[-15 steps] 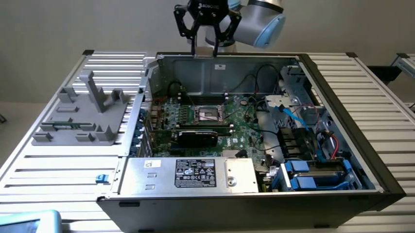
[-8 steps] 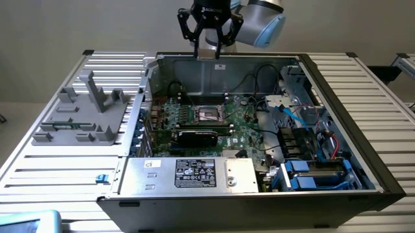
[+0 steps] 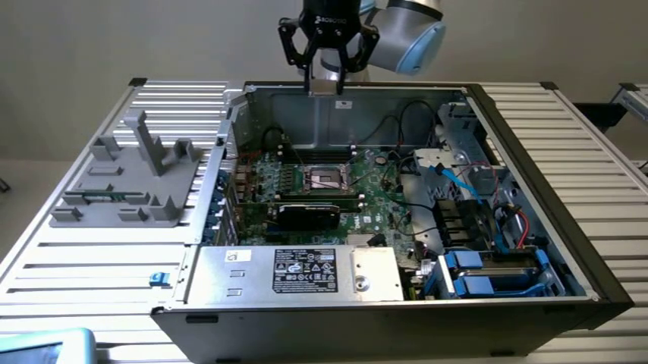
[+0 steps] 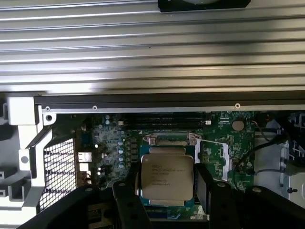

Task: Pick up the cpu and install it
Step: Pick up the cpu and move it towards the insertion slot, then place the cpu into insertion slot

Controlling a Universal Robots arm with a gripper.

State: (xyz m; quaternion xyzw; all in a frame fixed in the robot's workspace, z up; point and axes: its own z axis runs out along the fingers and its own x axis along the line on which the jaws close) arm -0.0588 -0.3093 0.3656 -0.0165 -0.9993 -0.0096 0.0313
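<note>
Wrist view: end effector (image 4: 167,193) in a wide grip on opposite sides of the cpu (image 4: 167,174).

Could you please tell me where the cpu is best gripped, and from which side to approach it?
By two opposite side edges, coming from above its metal top. The cpu is a thin, flat square, so only its edges give the pincer purchase; that is how it is held now.

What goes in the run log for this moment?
gripper: shut on cpu | position: raised over open computer case | socket: cpu not seated | install: not yet done
</note>
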